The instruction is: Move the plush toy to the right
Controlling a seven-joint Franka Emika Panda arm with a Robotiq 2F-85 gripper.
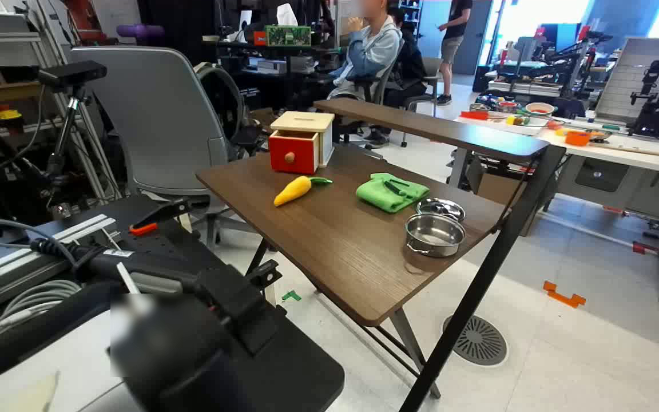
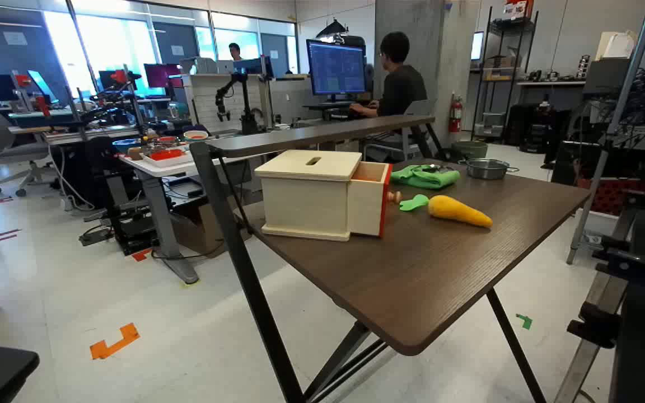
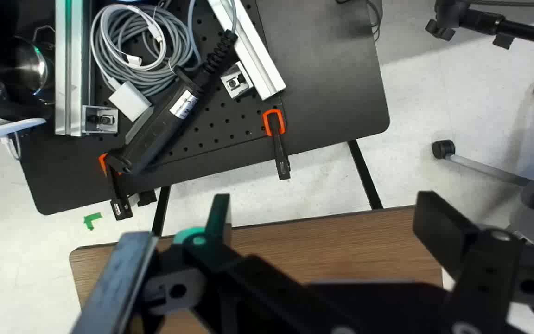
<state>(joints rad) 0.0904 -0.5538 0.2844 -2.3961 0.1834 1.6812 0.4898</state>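
Gripper [image 3: 326, 206] spread, toy [image 1: 293, 190] lying by the drawer [image 1: 294, 150]

Your fingers [image 3: 219, 220] stand well apart in the wrist view; through the gap you see the edge of the table [image 3: 322, 246] and a strip of pale floor [image 3: 301, 199]. Past that strip, higher up in the same view, is the black bench [image 3: 327, 69], with two clamps [image 3: 280, 150] on its edge and, lying on top, a coil of cable [image 3: 146, 80] and metal rails [image 3: 251, 53].

In both exterior views your toy lies on its side on the table, a tapering yellow body with a green end. The green end is just beside the drawer; the yellow tip points away from it. The drawer stands partly out of the box [image 2: 305, 204], its red front and knob [image 2: 394, 197] towards the toy.

Farther along you have the green cloth [image 1: 381, 197], folded, with a dark item [image 1: 392, 188] on it too small to name. Near the cloth the pot [image 1: 438, 249] stands upright, its shiny lid [image 1: 443, 207] just beside it; you cannot tell whether lid and pot touch. A raised shelf [image 1: 438, 129] runs along one side of the table.

Look farther out and you find a grey chair [image 1: 158, 109] near the table in an exterior view, and a person [image 2: 406, 84] seated before a lit monitor [image 2: 337, 67].
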